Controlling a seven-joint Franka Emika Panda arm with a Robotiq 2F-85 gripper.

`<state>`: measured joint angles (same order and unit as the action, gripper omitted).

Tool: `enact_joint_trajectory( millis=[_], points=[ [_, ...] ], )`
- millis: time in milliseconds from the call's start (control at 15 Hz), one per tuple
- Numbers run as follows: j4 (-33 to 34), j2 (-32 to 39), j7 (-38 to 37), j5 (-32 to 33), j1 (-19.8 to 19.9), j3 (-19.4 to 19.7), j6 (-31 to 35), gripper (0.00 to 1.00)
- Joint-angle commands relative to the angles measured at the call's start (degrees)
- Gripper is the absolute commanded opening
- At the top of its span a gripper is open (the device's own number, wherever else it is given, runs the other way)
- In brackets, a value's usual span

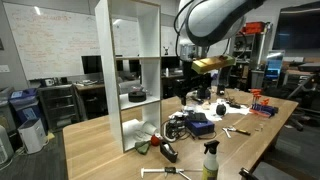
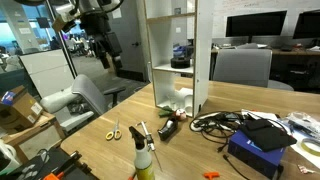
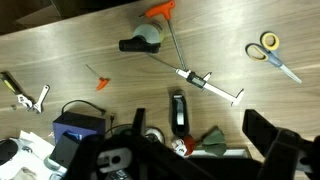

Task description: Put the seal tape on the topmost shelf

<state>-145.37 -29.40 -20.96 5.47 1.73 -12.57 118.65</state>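
Note:
My gripper (image 1: 196,52) hangs high above the table, off to the side of the white shelving unit (image 1: 128,70); it also shows in an exterior view (image 2: 105,45). In the wrist view its two dark fingers (image 3: 185,160) stand wide apart with nothing between them. A small dark roll with a pale centre (image 3: 152,135), which may be the seal tape, lies by the cables, partly hidden by the gripper body. The topmost shelf (image 1: 135,3) is at the frame's upper edge. A larger dark round item (image 1: 137,95) sits on a lower board.
On the wooden table lie a green-and-red object (image 3: 200,143), a black oblong item (image 3: 178,112), a spray bottle (image 3: 145,38), yellow scissors (image 3: 270,50), a thin metal tool (image 3: 205,82) and a blue box (image 3: 80,128) with cables. Chairs and desks stand around.

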Motion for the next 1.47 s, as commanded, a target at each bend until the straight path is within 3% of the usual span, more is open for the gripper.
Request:
enact_joint_trajectory(
  millis=[0,533,933,1200,1400],
  points=[
    [0.2,0.1,-0.4,0.5,-1.0,0.9,-0.2,1.0],
    [0.3,0.0,-0.3,0.4,-1.0,1.0,0.1,1.0],
    [1.5,1.8,2.9,1.0,-0.7,3.1,4.8,1.0],
    [2.3,7.4,7.9,-0.2,-0.9,5.9,15.8,1.0],
    [3.5,15.4,11.8,-1.5,-1.1,8.1,26.9,1.0]
  ],
)
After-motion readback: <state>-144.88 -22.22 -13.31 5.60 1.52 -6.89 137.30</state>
